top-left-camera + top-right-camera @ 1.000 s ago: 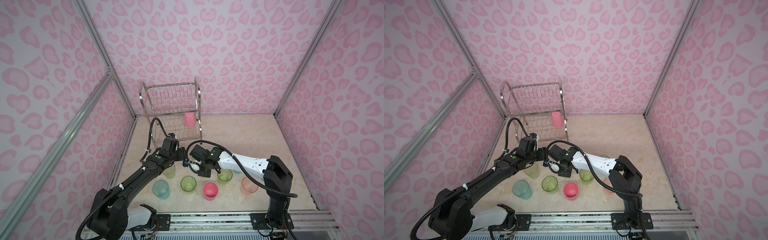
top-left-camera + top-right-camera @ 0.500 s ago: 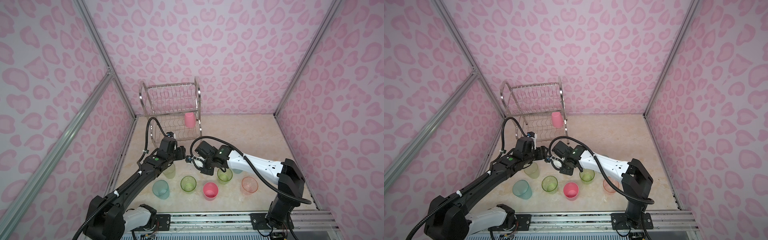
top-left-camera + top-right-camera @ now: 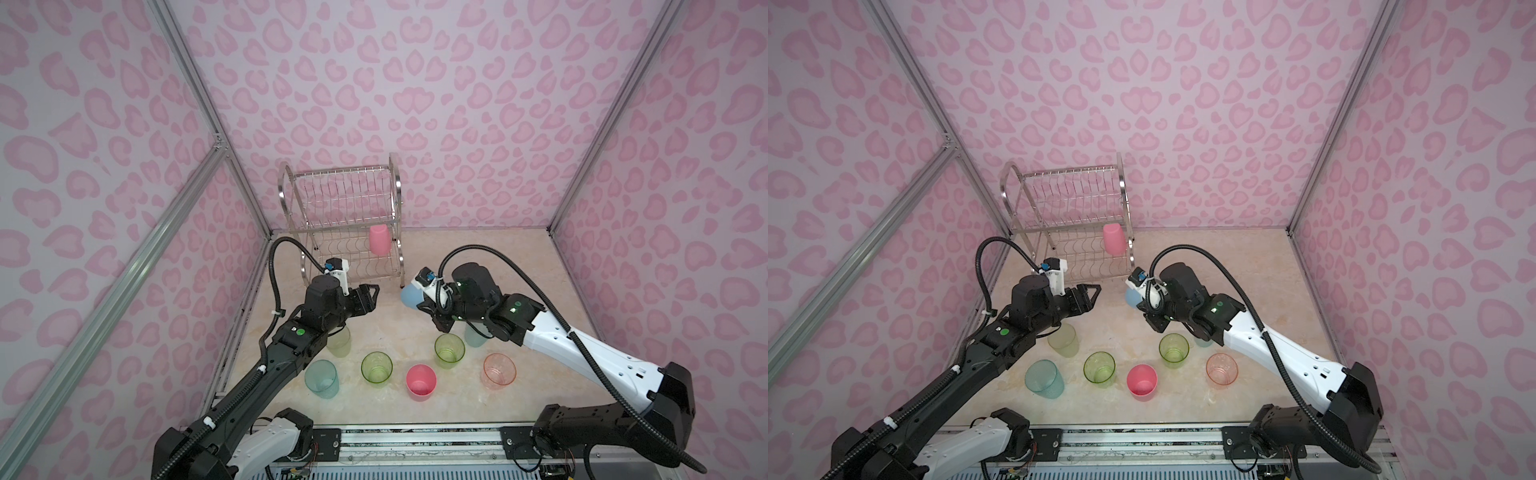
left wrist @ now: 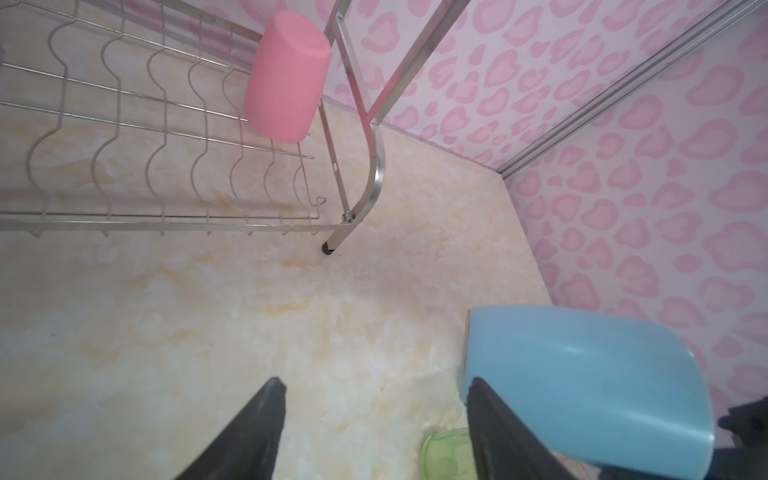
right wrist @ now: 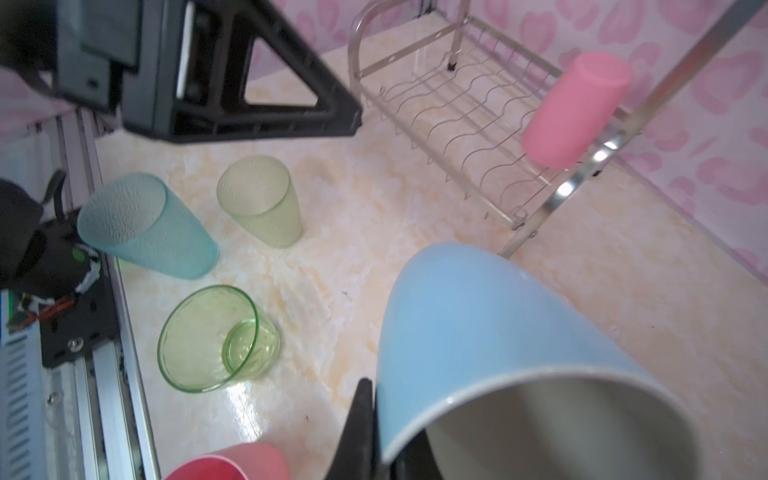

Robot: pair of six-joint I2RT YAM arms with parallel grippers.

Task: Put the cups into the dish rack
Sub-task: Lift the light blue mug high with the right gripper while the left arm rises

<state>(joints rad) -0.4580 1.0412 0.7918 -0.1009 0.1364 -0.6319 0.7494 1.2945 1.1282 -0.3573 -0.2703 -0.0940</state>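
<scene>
My right gripper [image 3: 430,305] is shut on the rim of the light-blue mug [image 3: 410,297], one finger outside [image 5: 365,399] and the other inside, holding the mug [image 5: 478,324] tilted above the floor. My left gripper [image 3: 372,293] hangs open and empty a short way left of the mug [image 4: 582,374], pointing at it. The chrome dish rack [image 3: 340,208] stands at the back with one pink cup [image 3: 380,240] upside down at the right end of its lower shelf. Several cups stand in front: pale green [image 3: 340,343], teal [image 3: 321,378], green [image 3: 376,369], pink [image 3: 421,381], green [image 3: 449,350], peach [image 3: 499,370].
Another teal cup [image 3: 473,336] stands partly hidden under my right arm. Pink patterned walls close in the left, back and right. A metal rail [image 3: 415,440] runs along the front edge. The rack's front right leg [image 4: 330,247] stands near both grippers.
My right arm has drawn back to the right with the blue mug, opening a gap to the left gripper. The left gripper has stayed open and shifted slightly toward the rack.
</scene>
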